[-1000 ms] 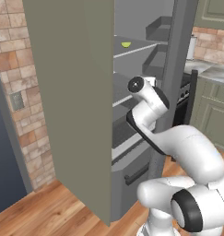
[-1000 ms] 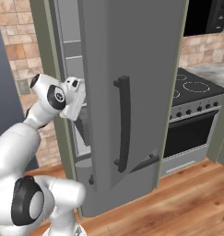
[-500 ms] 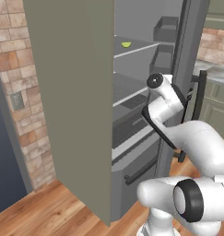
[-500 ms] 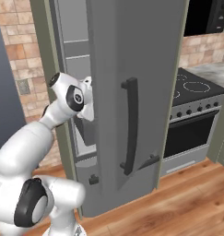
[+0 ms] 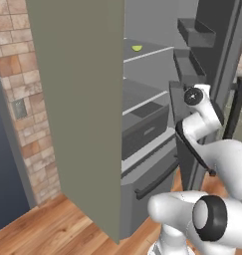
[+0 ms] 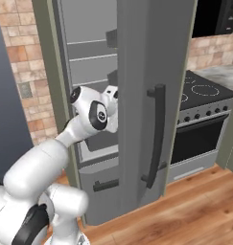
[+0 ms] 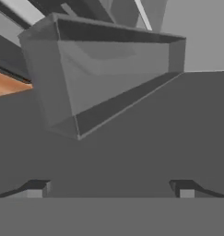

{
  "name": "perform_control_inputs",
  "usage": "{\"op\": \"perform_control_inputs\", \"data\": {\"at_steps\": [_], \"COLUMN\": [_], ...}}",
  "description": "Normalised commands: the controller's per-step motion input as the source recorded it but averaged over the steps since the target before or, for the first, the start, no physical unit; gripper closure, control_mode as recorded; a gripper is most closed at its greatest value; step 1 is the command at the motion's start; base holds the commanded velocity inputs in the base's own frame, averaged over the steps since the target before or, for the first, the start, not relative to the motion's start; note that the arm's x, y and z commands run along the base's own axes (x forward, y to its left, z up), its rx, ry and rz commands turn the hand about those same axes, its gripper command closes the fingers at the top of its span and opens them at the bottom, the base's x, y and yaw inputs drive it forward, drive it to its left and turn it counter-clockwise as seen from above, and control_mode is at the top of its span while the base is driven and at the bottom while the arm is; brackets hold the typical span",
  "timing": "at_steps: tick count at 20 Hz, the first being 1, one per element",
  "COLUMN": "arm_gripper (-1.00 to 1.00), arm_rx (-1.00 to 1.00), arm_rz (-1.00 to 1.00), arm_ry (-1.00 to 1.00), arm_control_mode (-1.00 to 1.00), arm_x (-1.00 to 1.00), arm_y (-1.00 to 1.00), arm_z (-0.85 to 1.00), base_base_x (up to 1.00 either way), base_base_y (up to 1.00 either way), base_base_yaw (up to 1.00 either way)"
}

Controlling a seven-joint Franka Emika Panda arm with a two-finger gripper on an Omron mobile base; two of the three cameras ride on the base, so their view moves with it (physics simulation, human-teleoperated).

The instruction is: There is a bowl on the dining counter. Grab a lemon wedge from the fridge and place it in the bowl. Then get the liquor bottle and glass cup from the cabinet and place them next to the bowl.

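Flat, even rendered light, moderately bright, no visible source. No glare or hot spots. Fridge (image 5: 142,114) interior reads mid-grey, soft shading under its shelves, no hard cast shadows. Base views slightly soft and low-res, jagged edges on door lines. Hand view is dim, nearly all grey, low contrast, blurry up close. No obvious edge distortion.

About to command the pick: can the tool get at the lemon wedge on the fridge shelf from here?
Probably not directly. The lemon wedge sits exposed on an upper shelf, but the open tool faces a door bin lower down; it needs raising and turning inward.
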Motion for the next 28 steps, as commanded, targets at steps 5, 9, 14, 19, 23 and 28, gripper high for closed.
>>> {"op": "perform_control_inputs", "data": {"at_steps": [5,9,14,19,23,28], "arm_gripper": [-1.00,-1.00,-1.00,-1.00,-1.00,-1.00], "arm_rx": [0.07,0.14,0.17,0.14,0.09,0.12], "arm_rz": [-0.06,-0.12,-0.13,0.04,0.04,0.00], "arm_ry": [-0.05,0.02,0.10,0.01,-0.10,-0.10], "arm_control_mode": [-1.00,-1.00,-1.00,-1.00,-1.00,-1.00], "arm_x": [-0.05,0.05,0.31,0.21,-0.46,-0.93], "arm_y": [-1.00,-0.95,-0.93,-0.72,-0.30,0.02], "arm_z": [0.06,0.27,0.32,0.17,0.01,0.00], "base_base_x": [0.00,0.00,0.00,0.00,0.00,0.00], "base_base_y": [0.00,0.00,0.00,0.00,0.00,0.00], "base_base_yaw": [0.00,0.00,0.00,0.00,0.00,0.00]}}
